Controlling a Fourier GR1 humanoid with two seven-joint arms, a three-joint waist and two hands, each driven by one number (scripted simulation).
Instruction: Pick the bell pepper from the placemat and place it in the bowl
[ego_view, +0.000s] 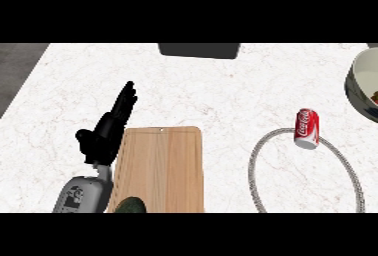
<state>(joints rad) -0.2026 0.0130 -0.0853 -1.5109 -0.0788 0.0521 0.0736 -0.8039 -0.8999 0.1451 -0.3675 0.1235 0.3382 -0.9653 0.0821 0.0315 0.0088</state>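
Observation:
My left hand (107, 132) rests open beside the left edge of a wooden cutting board (166, 167), fingers straight and pointing away from me, holding nothing. A round placemat (255, 165) with a grey rim lies to the right of the board. No bell pepper shows on it. A bowl (358, 87) is cut off by the view's right edge, beyond the placemat. A small coloured bit (375, 97) shows inside it at the very edge; I cannot tell what it is. My right hand is out of view.
A red cola can (307, 128) lies on its side across the placemat's far rim. A dark green rounded thing (133, 206) sits at the board's near left corner. A dark block (199, 50) stands at the counter's back. The counter's edge runs along the far left.

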